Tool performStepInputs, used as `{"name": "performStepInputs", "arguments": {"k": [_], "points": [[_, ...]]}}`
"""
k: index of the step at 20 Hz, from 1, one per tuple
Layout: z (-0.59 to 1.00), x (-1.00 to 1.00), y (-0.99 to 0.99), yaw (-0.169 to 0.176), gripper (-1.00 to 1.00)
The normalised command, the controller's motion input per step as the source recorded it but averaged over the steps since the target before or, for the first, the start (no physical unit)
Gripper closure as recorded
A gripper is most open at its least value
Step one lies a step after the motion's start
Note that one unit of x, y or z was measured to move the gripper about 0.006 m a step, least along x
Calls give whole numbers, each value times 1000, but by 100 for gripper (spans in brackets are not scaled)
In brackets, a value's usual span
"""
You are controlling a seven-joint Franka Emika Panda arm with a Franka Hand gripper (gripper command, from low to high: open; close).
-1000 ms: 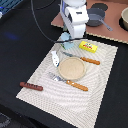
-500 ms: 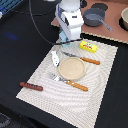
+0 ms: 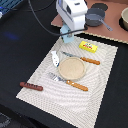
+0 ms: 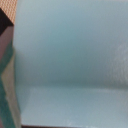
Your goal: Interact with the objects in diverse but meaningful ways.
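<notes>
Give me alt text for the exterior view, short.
A white robot arm hangs over the far edge of a striped placemat, its gripper at a pale blue container. On the mat sit a tan plate, fork, knife, yellow packet and small white piece; a dark sausage lies at its near corner.

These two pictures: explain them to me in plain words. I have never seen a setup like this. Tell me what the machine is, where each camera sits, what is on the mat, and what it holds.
The white machine is a robot arm with a gripper at its end. One picture comes from a camera off the arm that sees the whole scene. The other comes from a camera on the wrist; a pale blue cup fills it almost completely.

On the striped placemat lie a tan plate, a knife, a fork, a yellow packet and a small white piece. A dark red-brown sausage lies at the mat's edge.

The gripper is at the cup; whether it grips it cannot be told.
</notes>
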Motion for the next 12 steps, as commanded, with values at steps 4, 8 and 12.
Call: {"name": "performStepInputs", "arguments": {"k": [4, 8, 12], "points": [[623, -207, -704, 17, 100], [416, -161, -853, 1, 100], [338, -69, -919, 0, 100]]}}
